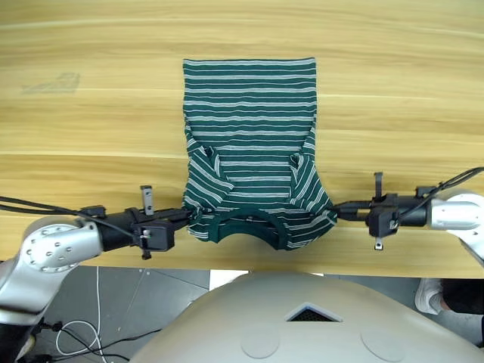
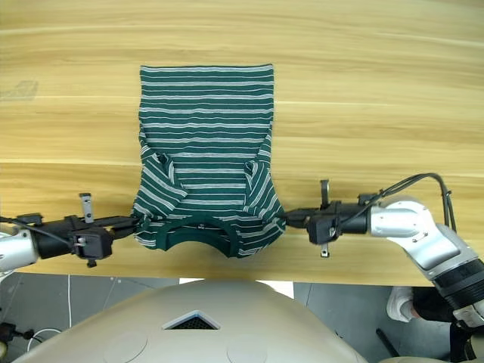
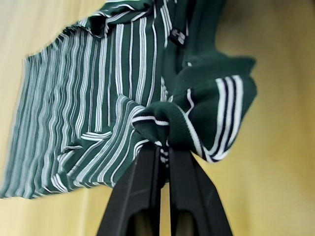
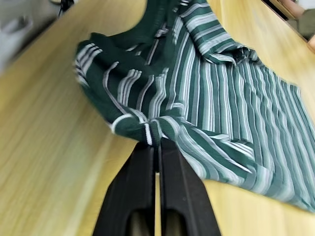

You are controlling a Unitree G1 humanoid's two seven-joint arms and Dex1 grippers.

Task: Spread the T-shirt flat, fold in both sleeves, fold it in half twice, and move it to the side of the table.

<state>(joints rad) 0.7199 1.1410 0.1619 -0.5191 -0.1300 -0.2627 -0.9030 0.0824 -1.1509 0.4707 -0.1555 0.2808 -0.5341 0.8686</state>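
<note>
Table point(image 1: 393, 113) bears T-shirt point(image 1: 249, 128), left gripper point(image 1: 189, 216) and right gripper point(image 1: 336, 211) pinching shoulders.

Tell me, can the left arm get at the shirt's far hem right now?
Likely not yet: the left pincer is shut on the shirt at its near shoulder. Nothing stands between it and the hem, so the path looks free.

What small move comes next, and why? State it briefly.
Probably lift both corners and carry them towards the far hem, making the first half fold. The dark green white-striped fabric T-shirt lies with sleeves folded in, and the left pincer and right pincer are shut on its near shoulder corners.
</note>
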